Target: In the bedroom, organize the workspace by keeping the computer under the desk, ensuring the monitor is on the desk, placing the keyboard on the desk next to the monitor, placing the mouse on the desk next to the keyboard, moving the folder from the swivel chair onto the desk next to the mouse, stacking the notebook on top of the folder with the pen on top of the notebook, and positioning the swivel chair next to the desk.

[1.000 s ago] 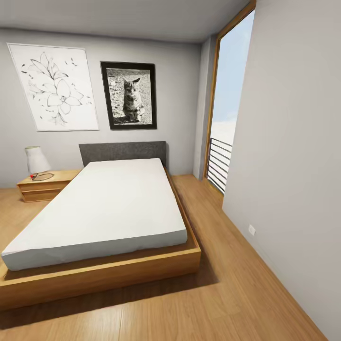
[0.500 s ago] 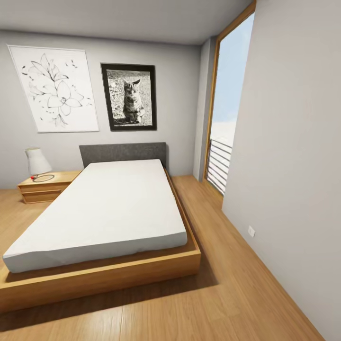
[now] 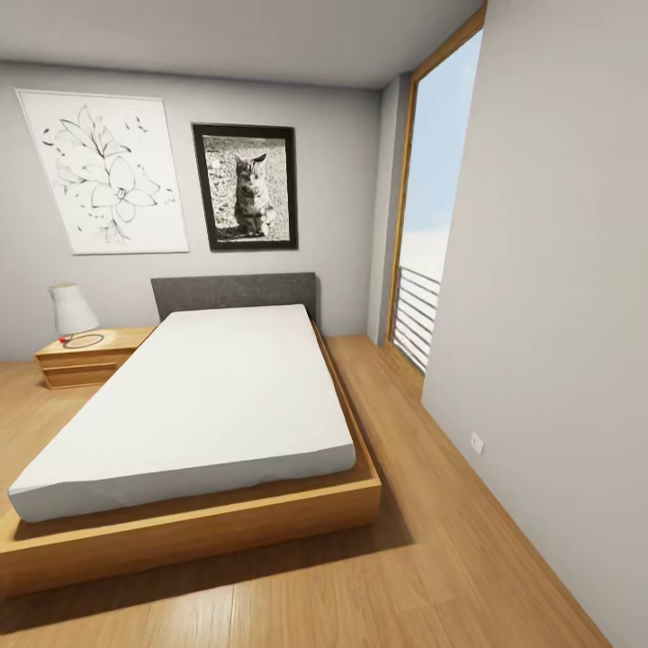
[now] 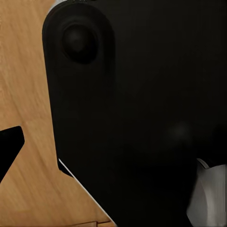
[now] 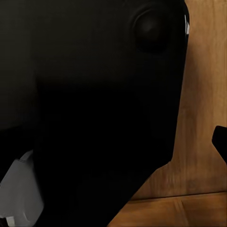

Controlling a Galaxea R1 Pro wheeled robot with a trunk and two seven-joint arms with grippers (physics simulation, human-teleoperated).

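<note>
head view: one bed [image 3: 207, 396], two pictures [image 3: 245, 186], one lamp [image 3: 72, 310]; end effector states unreadable.

You're facing the bedroom's bed end, with none of the workspace items before you. Head view: a bed [image 3: 193, 405] with white mattress on a wood frame, a nightstand [image 3: 85, 355] with lamp [image 3: 70, 310] beside it, two framed pictures on the wall, and a balcony door [image 3: 427, 216] at right. Wood floor [image 3: 432, 558] underfoot.
</note>
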